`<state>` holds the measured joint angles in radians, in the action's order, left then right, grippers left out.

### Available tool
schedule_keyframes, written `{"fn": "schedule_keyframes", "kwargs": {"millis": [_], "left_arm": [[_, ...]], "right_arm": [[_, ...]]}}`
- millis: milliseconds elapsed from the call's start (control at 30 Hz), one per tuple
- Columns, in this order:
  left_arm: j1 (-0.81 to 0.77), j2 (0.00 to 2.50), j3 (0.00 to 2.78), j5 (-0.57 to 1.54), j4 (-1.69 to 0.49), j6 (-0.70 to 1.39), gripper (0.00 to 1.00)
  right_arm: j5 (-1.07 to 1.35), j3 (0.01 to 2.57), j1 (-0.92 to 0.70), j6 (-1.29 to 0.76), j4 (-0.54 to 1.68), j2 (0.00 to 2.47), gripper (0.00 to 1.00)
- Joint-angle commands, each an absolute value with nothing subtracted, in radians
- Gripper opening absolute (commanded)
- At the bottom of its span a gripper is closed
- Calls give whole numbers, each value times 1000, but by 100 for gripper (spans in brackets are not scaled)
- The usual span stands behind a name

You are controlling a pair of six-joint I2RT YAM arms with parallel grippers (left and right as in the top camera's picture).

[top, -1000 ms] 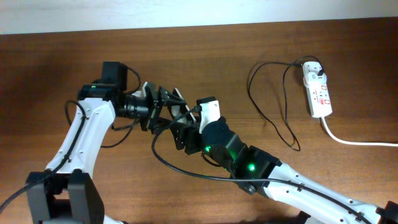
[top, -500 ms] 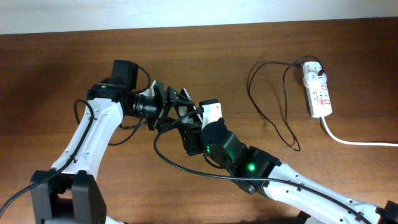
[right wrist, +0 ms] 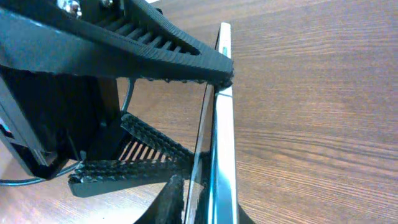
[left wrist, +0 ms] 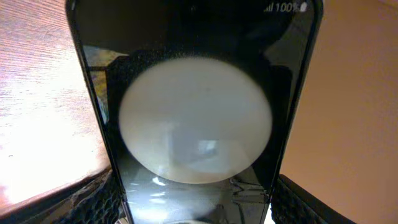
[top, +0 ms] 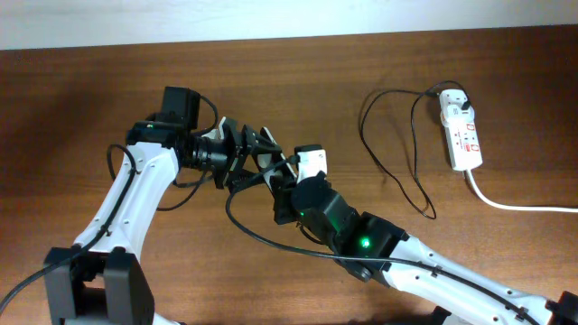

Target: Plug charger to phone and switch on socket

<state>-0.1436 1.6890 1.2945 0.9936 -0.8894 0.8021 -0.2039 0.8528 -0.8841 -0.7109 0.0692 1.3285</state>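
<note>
The phone [left wrist: 196, 124] fills the left wrist view, black with a white round blob on its face. My left gripper [left wrist: 199, 210] is shut on it, its textured fingers [left wrist: 93, 202] against both long edges. The right wrist view shows the phone [right wrist: 222, 124] edge-on. There my right gripper [right wrist: 205, 211] is shut on its thin edge: one dark finger lies against its face, the other is hidden behind. Overhead, both grippers [top: 257, 158] [top: 280, 181] meet at table centre. The charger cable [top: 397, 153] loops from its white adapter [top: 454, 104] in the socket strip [top: 462, 137].
The strip's thick white cord [top: 519, 205] runs off the right edge. The left gripper's ribbed black fingers [right wrist: 155, 43] cross the top and left of the right wrist view. Overhead, bare wooden table [top: 72, 108] lies to the left and far side.
The left arm carried the phone slightly right and away, then held still. The right gripper moved in and closed its jaws onto the phone's edge.
</note>
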Motion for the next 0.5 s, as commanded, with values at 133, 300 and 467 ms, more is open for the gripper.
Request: {"fn": "schedule_keyframes", "kwargs": {"millis": [133, 300, 467], "left_arm": [[-144, 1651, 1315, 1047, -885, 697, 91], [-49, 1507, 1315, 1046, -895, 570, 99], [74, 1208, 1315, 845, -1154, 320, 99]], "right_arm": [[-188, 870, -890, -701, 105, 1216, 6], [-196, 870, -890, -701, 220, 1112, 4], [-196, 870, -890, -776, 367, 982, 4]]}}
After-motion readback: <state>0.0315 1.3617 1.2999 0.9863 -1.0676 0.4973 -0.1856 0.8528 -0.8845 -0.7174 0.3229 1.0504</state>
